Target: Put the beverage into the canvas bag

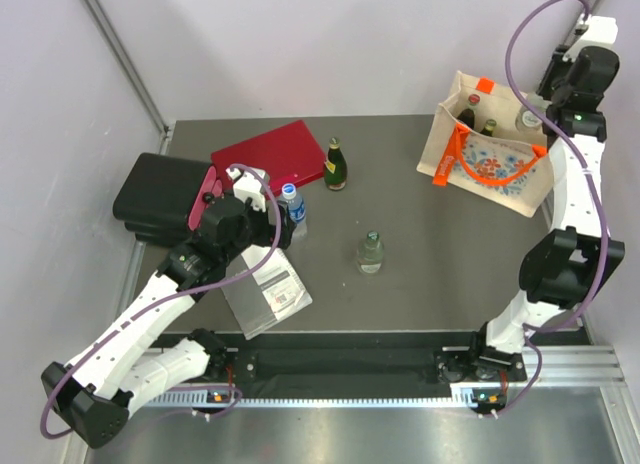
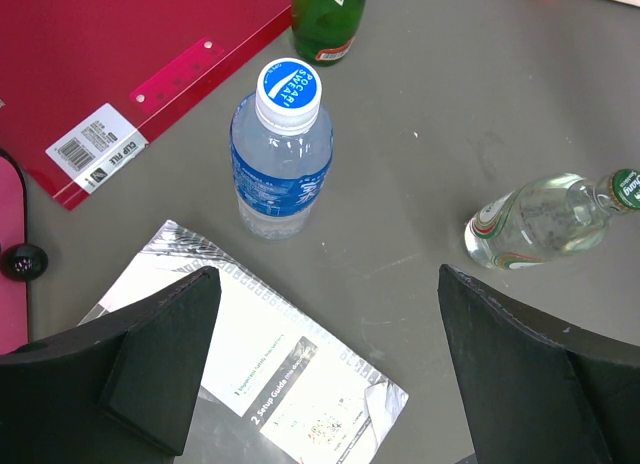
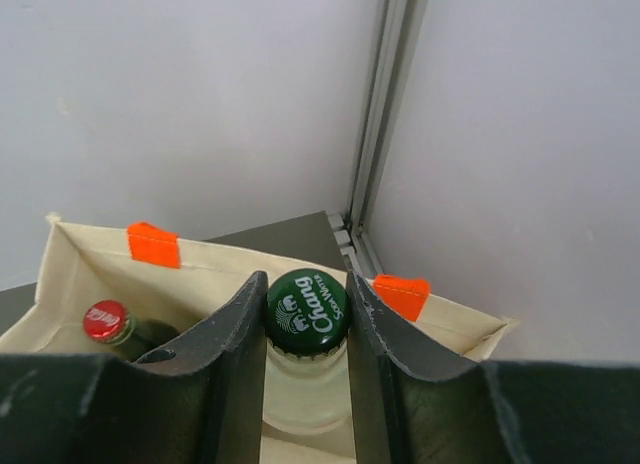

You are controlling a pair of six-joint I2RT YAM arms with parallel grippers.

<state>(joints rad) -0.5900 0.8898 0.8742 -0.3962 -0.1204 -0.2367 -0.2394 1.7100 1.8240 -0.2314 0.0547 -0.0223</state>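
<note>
The dark grey table [image 1: 440, 254] carries everything. At its far right corner stands the beige canvas bag with orange handles and a blue-and-orange floral print [image 1: 487, 164], mouth up, well apart from the black case [image 1: 155, 199] at the far left. Just beside that case lies a flat red folder [image 1: 270, 156]. Nearer the arms lies a silver-and-white setup booklet [image 1: 265, 292]. The left gripper [image 2: 328, 284] hovers above the booklet with its fingers spread wide and nothing between them. The right gripper [image 3: 306, 284] hangs over the right end of the bag, its fingers drawn narrow against both sides of a clear glass bottle with a green Chang cap [image 3: 305, 384]. This bottle is upright with its body down inside the bag's mouth. Whether it rests on the bottom cannot be told. A red-capped dark bottle [image 3: 105, 321] sits in the bag toward its other end. On the table near the open left fingers stands a blue-labelled plastic water bottle [image 2: 283, 154]. A dark green glass bottle [image 1: 335, 166] stands beyond it beside the folder. A second clear glass bottle [image 1: 370, 252] stands alone mid-table.
</note>
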